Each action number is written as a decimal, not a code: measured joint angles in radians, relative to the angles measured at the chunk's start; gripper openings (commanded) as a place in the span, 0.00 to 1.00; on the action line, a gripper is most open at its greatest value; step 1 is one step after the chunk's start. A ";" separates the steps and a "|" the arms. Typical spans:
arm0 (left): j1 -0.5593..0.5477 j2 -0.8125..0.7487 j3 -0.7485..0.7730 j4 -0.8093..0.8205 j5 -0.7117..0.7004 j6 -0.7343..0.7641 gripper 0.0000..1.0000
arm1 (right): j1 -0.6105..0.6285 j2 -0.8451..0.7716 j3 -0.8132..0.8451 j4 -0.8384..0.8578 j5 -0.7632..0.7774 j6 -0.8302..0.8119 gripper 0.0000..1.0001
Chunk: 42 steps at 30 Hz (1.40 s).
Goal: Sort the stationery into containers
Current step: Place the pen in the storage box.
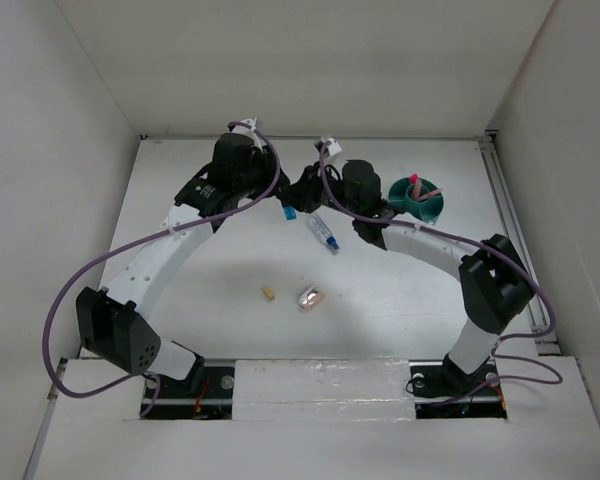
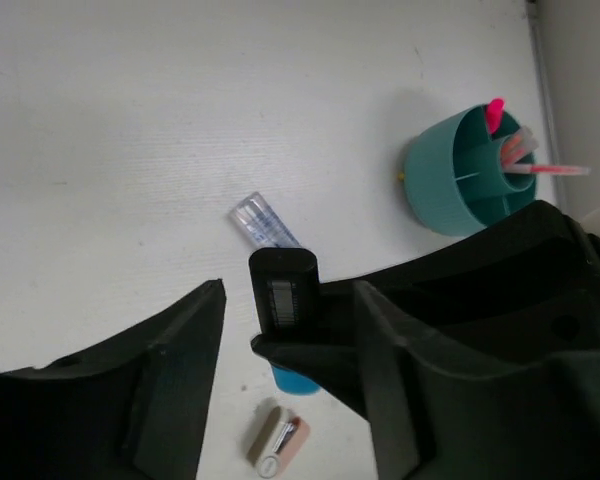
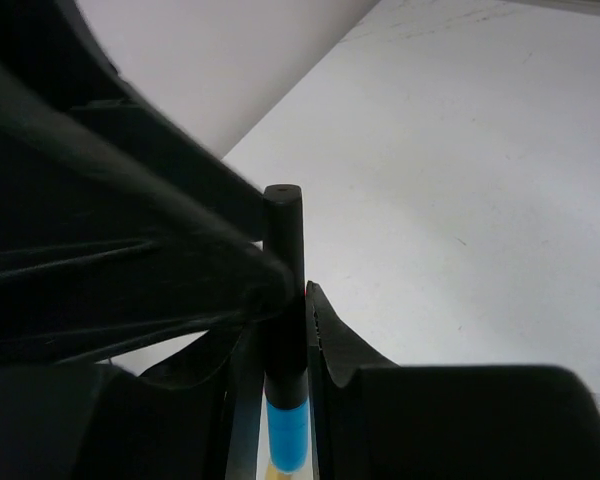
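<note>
Mid-air handover, I think: right fingers (image 3: 345, 350) pinch the blue-cap marker (image 3: 283, 290); left fingers (image 2: 175, 370) half open, w/ gap beside it. Next: left should release fully, right carry it to teal bowl (image 2: 442, 195).

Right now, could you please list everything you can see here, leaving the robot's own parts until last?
marker: one, black with a blue cap, gripped in the right claw
tube: one, clear, lying on the table near the marker
block: one, tan, mid-table
oval piece: one, silver and pink, right of the block, not touching it
bowl: one, teal, divided, far right
pens: at least two, pink, standing in the bowl
table: one, white
left claw: one, black, around the marker, grip unclear
right claw: one, black, shut on the marker
</note>
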 measured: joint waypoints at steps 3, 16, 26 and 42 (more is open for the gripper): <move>0.003 -0.023 -0.006 0.008 -0.018 -0.006 1.00 | -0.021 0.000 0.000 -0.008 -0.017 -0.018 0.00; 0.014 -0.100 0.042 -0.143 -0.194 0.013 1.00 | -0.422 -0.025 -0.034 0.062 -0.182 -0.195 0.00; 0.036 -0.167 -0.142 -0.118 -0.119 0.060 1.00 | -0.816 -0.001 0.023 0.145 -0.410 -0.226 0.00; 0.036 -0.180 -0.144 -0.082 -0.040 0.078 1.00 | -0.952 0.249 0.040 0.223 -0.587 -0.149 0.00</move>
